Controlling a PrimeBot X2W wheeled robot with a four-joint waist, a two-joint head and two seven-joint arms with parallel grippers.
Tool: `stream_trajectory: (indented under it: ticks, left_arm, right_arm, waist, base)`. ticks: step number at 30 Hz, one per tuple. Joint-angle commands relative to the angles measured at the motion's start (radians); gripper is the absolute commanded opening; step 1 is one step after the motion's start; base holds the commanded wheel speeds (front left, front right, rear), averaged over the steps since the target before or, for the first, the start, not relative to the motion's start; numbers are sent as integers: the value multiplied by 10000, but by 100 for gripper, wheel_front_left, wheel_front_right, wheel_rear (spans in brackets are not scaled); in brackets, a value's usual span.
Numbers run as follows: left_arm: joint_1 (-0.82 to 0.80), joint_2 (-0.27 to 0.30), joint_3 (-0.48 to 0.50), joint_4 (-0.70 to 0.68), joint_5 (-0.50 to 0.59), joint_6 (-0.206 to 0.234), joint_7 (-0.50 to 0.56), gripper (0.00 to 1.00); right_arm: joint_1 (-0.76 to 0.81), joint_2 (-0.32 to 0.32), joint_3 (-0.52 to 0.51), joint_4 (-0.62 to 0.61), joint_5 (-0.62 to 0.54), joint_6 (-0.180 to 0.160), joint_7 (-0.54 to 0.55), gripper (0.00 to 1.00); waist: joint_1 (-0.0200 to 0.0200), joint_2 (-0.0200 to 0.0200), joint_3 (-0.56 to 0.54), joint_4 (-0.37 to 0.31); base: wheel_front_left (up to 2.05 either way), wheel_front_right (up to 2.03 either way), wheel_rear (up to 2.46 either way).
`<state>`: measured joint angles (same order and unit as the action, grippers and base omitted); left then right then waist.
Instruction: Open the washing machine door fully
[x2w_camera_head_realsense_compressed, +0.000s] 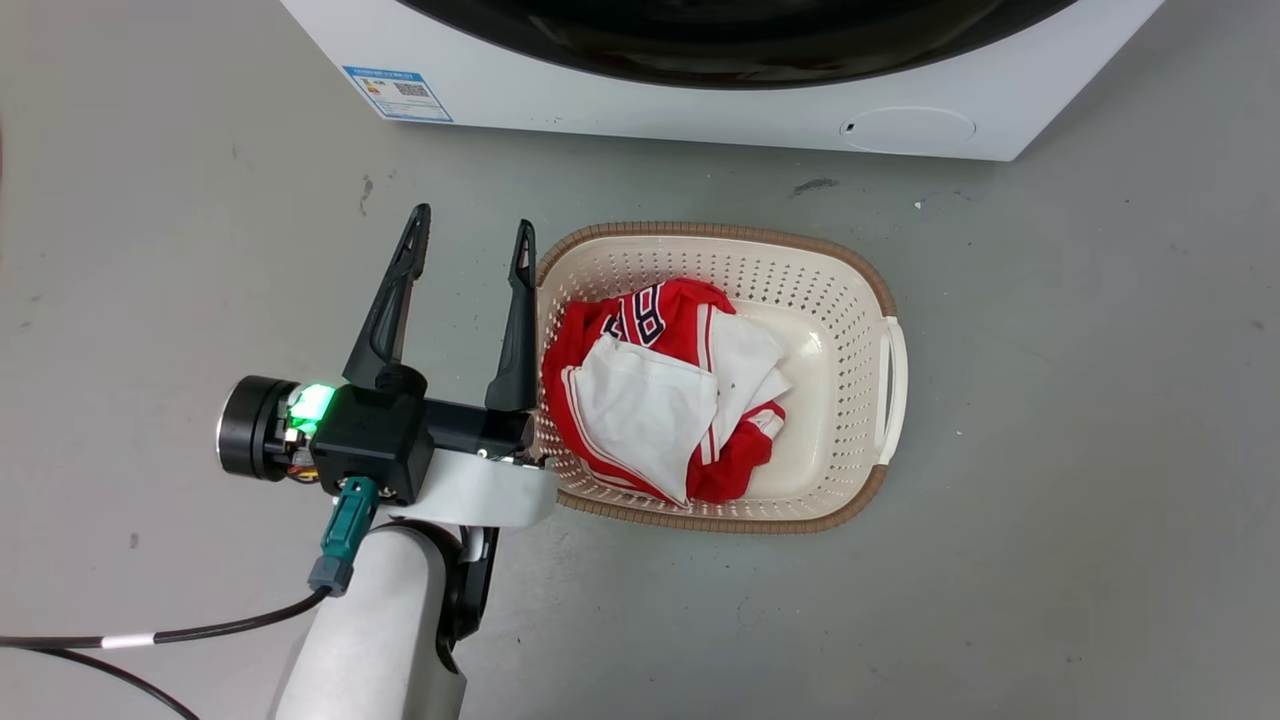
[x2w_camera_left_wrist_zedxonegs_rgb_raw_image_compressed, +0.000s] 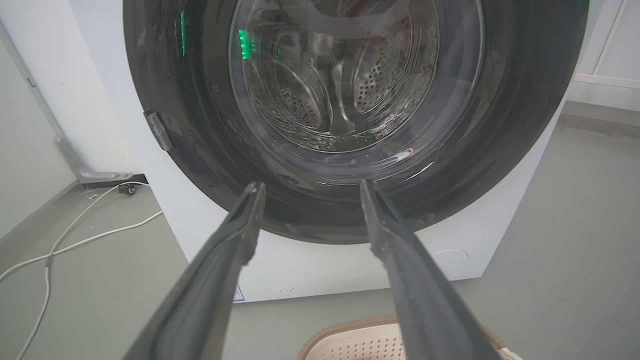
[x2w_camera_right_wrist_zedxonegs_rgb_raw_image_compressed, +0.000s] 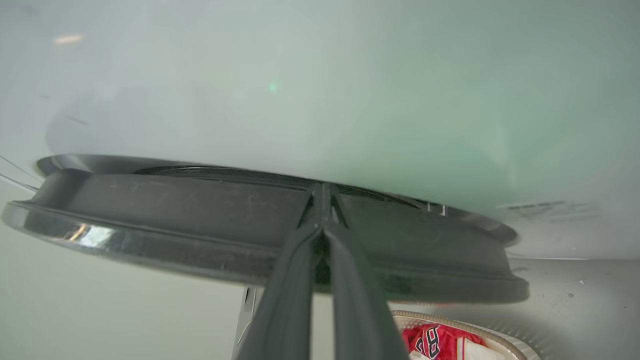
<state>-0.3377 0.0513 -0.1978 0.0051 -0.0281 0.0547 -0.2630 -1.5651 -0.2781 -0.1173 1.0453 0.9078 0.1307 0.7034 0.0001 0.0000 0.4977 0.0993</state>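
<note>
While a basket (x2w_camera_head_realsense_compressed: 800, 290) fronts the washing machine (x2w_camera_head_realsense_compressed: 700, 110), left end effector (x2w_camera_head_realsense_compressed: 473, 220) gapes empty, right end effector (x2w_camera_right_wrist_zedxonegs_rgb_raw_image_compressed: 322, 192) closed at door (x2w_camera_right_wrist_zedxonegs_rgb_raw_image_compressed: 175, 210) rim.

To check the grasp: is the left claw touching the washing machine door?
Apart. The head view shows bare floor between the open left claw and the washing machine door.

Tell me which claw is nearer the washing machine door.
Right. The right claw, fingers together, has its tips at the rim of the washing machine door. The left claw, open, hangs short of the door's glass front, beside the laundry basket.
</note>
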Motion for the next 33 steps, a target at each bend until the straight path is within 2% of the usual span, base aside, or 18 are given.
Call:
stream_trajectory:
  ticks: [1,16,23,33]
  left_arm:
    - [-165,-12,-35,3,-17,61,-26,100]
    - [-109,-12,-12,137,-26,115,-26,100]
    - [125,-13,95,281,-13,36,-26,100]
    - [580,10,402,374,44,-97,-26,100]
  right_arm:
    - [-12,152,53,52,77,0,191,0]
    - [767,306,-265,-565,887,11,3068,0]
    - [1613,690,-279,-1154,1261,11,4362,0]
    - [3406,1496,-81,-2701,1719,11,5963,0]
  waist:
    - [-1,0,14,7]
    - [-1,0,-267,-152]
    - [-1,0,-809,-230]
    - [-1,0,-1657,-316]
  base:
    - [0,0,0]
    - [0,0,0]
    - [0,0,0]
    - [0,0,0]
